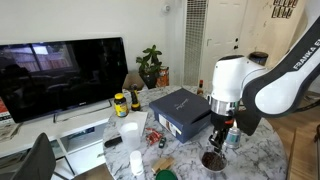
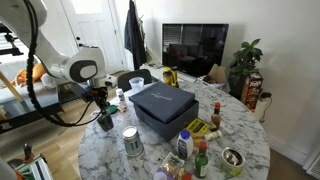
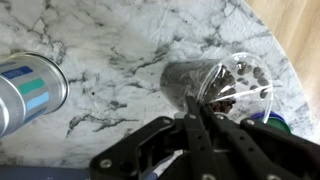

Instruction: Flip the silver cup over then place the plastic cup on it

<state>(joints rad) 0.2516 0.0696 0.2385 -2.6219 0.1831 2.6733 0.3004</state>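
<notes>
The plastic cup (image 3: 225,80), smoky and see-through with a dark inside, hangs over the marble table (image 3: 120,40). My gripper (image 3: 196,102) is shut on its near wall, one finger inside the rim and one outside. Both exterior views show the plastic cup (image 1: 213,158) (image 2: 105,121) hanging just under the gripper (image 1: 219,142) (image 2: 103,109) near the table's edge. The silver cup (image 3: 28,88) (image 2: 131,142) stands a short way off, apart from the gripper. Blue and teal patches show on its shiny side. Which end is up I cannot tell.
A dark blue box (image 1: 180,110) (image 2: 160,108) fills the middle of the table. A tall white cup (image 1: 130,133) stands beyond it. Several small bottles (image 2: 200,152) crowd one side. The table's edge and wooden floor (image 3: 295,40) lie close beside the plastic cup.
</notes>
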